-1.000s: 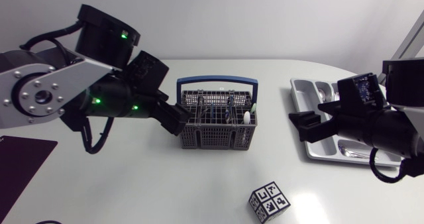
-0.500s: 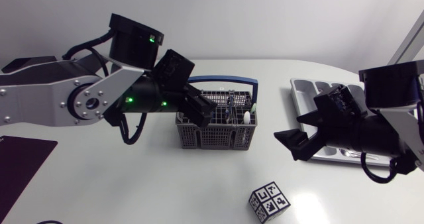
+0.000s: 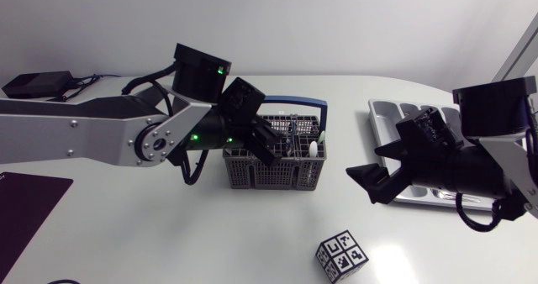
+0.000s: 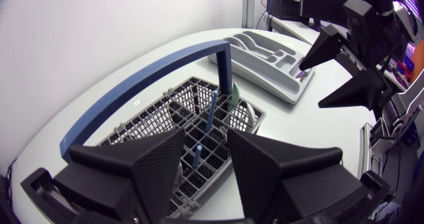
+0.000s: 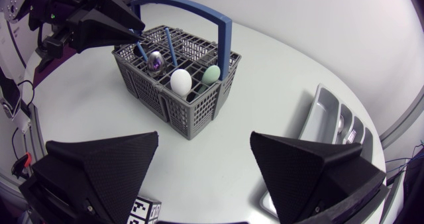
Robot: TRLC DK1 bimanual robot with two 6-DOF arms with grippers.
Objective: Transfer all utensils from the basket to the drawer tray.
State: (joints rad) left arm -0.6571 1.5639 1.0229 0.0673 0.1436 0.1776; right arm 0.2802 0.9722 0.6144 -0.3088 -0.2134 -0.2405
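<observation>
Over the basket (image 3: 273,176), the left gripper (image 4: 205,141) has been brought in from beside it; fingers open, blue-handled utensils (image 4: 211,111) just ahead, standing in the basket. Right gripper (image 3: 368,181) has been swung off the drawer tray (image 3: 380,116), fingers open, empty. Next pick judged imminent.

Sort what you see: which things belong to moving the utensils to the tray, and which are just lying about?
Job: basket, utensils, tray.
Lying about: cube, dark mat.
</observation>
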